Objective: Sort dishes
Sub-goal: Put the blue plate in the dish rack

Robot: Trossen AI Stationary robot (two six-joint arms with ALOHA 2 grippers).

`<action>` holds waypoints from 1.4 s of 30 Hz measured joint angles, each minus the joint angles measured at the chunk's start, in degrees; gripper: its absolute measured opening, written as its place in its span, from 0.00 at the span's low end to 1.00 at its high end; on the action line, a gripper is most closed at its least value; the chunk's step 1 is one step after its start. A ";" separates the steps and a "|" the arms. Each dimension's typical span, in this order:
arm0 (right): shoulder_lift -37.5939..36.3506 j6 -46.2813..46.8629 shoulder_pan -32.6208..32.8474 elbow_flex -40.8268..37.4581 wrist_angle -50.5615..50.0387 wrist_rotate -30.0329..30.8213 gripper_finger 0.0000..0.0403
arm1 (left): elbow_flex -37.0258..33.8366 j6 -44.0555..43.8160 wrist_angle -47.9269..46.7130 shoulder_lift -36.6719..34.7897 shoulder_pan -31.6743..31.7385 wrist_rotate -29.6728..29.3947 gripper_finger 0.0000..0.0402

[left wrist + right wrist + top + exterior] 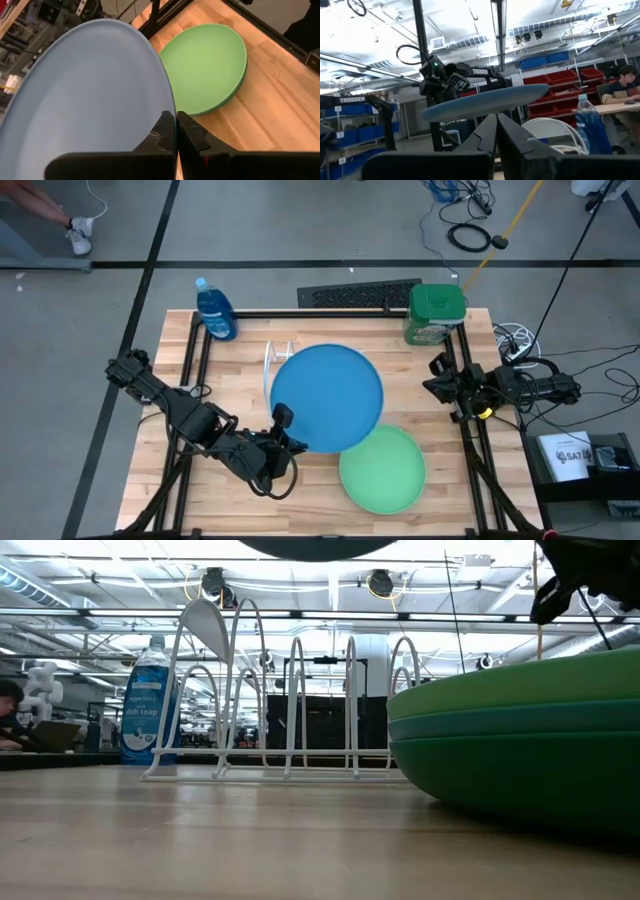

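The left gripper sits just below the middle of the high view, its fingers clamped on the lower left rim of the blue plate. The left wrist view shows the two dark fingers pressed together with the plate's edge between them, the plate filling the left half of that frame. In the high view the blue plate lies roughly flat and covers most of the white wire rack, of which only a few loops show at the plate's upper left. In the right wrist view the plate hangs edge-on across the middle of the frame, above the rack's white loops, held clear of the table.

Toward the lower right of the high view, a light green plate rests on the wooden table, its upper left edge under the blue plate's rim. The low view shows this as a stack at the right of the frame: light green on top, a teal band beneath, dark green at the bottom.

The right gripper waits at the right side of the high view, beside the table frame, its fingers closed together with nothing between them.

A blue soap bottle stands at the upper left of the table, and a green container at the upper right.
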 joint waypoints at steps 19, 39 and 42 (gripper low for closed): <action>5.93 -11.16 0.26 9.55 -1.05 -1.59 0.46 | 0.00 -0.33 13.22 -0.15 -0.22 0.92 0.00; 19.14 -15.02 0.26 13.70 -1.64 -1.59 0.49 | -4.43 10.16 42.94 -0.24 -5.32 -3.44 0.00; 19.23 -14.92 0.26 13.70 -1.66 -1.59 0.49 | -7.91 12.53 50.07 -0.24 -6.39 -6.88 0.00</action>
